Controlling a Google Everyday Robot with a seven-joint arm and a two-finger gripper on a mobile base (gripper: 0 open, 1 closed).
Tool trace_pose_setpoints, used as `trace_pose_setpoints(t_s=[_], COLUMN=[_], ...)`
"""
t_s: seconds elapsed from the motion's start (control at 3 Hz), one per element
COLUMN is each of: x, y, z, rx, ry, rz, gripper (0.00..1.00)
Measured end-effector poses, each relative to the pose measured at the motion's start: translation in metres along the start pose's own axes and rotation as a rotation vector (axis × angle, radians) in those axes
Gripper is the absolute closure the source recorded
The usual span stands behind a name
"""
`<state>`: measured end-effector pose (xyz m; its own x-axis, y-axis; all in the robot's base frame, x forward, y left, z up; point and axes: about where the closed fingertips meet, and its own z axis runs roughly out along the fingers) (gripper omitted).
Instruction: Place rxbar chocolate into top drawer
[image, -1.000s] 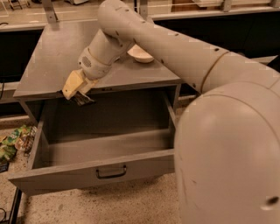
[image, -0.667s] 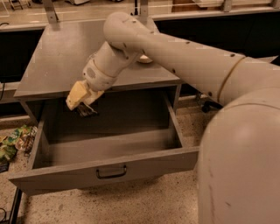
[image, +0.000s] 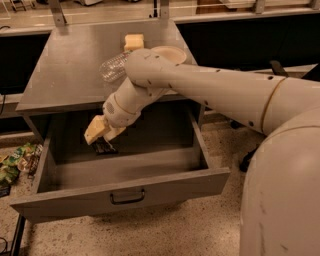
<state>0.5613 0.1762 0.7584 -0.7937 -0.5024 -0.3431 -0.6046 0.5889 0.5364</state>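
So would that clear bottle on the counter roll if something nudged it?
Probably: the plastic bottle lies on its side on the flat cabinet top, so a nudge could roll it. It looks see-through, so likely light and crushable. The gripper is down in the top drawer, opening to release the rxbar chocolate.

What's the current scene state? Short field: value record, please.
gripper: inside the open drawer, rear left, opening to release snack bar
snack bar: dark, being released low; contact with drawer floor unclear
drawer: pulled out
countertop: bottle, sponge, bowl
ground, left: snack bags
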Motion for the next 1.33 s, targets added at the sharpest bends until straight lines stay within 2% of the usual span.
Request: trace_pose_setpoints(t_s=[0.33,0.67,1.0,1.33], x=[0.010,0.018,0.021,0.023], y=[-0.018,-0.030,-0.035,-0.030], z=[0.028,0.050,0.049,0.029], rx=[0.006,0.013,0.048,0.101], ry=[-0.020,-0.016,-0.013,-0.021], rz=[0.060,0.104,0.122,0.138], gripper=[0.62,0.31,0.01,0.00])
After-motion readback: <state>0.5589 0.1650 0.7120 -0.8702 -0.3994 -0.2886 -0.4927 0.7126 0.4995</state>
